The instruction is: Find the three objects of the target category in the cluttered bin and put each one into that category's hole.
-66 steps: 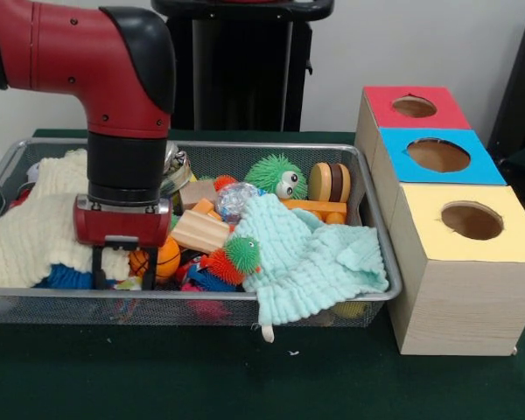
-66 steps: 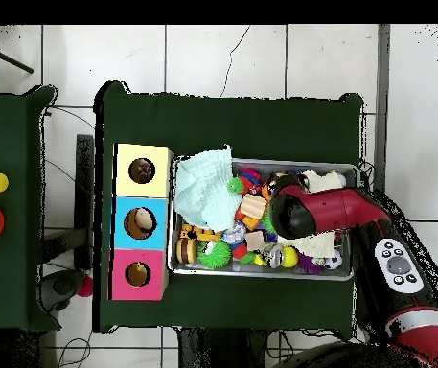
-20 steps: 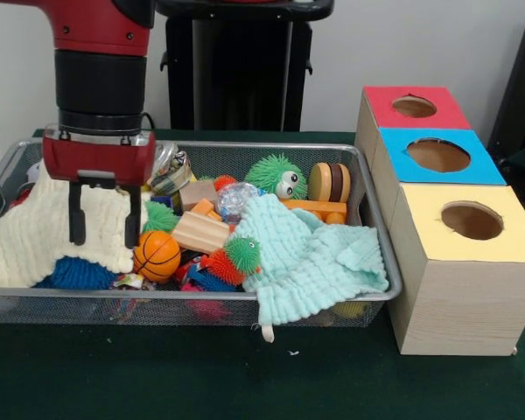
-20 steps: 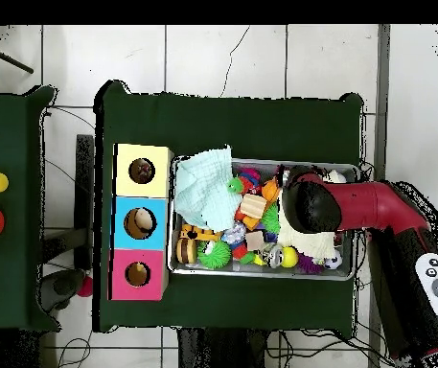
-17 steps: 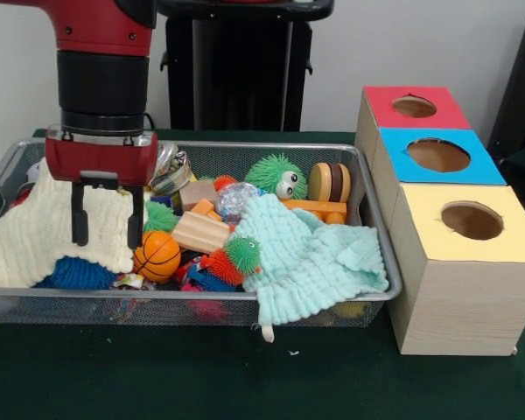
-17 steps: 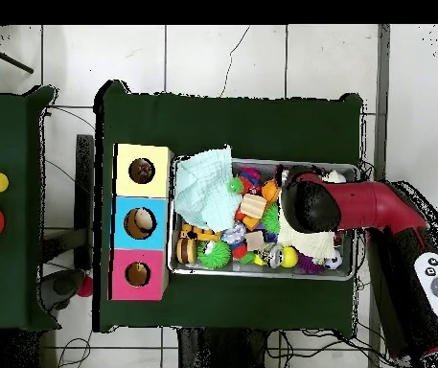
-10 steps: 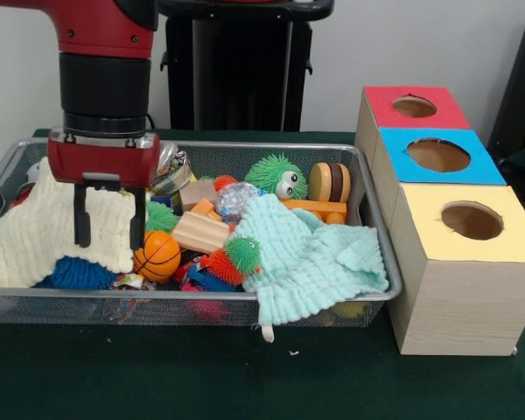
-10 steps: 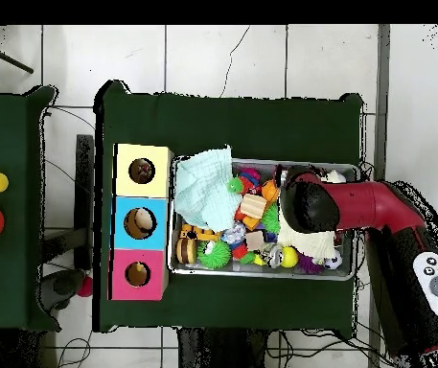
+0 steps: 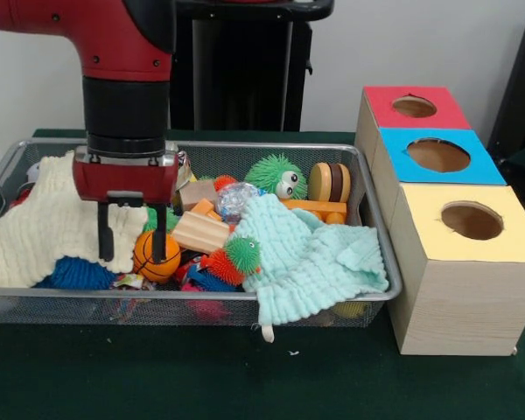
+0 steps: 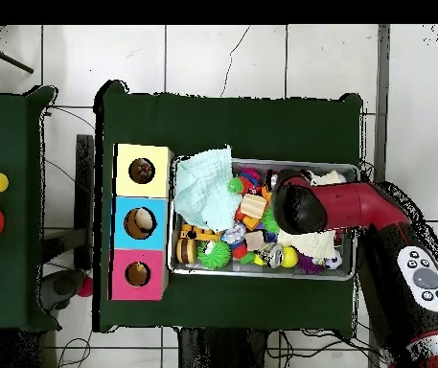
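Wire-mesh bin (image 9: pixel 381 262) holds two knit cloths; the empty claw (image 9: pixel 131 247) hangs spread over one orange ball (image 9: pixel 150 255).

In the front view the bin (image 9: pixel 378 262) sits left of a row of three boxes (image 9: pixel 459 262), each bearing a hole (image 9: pixel 472 220). Inside, a knitted cloth (image 9: pixel 35 227) lies at the left, another cloth (image 9: pixel 311 258) drapes over the near rim at the right, and toys crowd between them. The gripper (image 9: pixel 131 236) hangs over a ball (image 9: pixel 155 255) just right of the left cloth.
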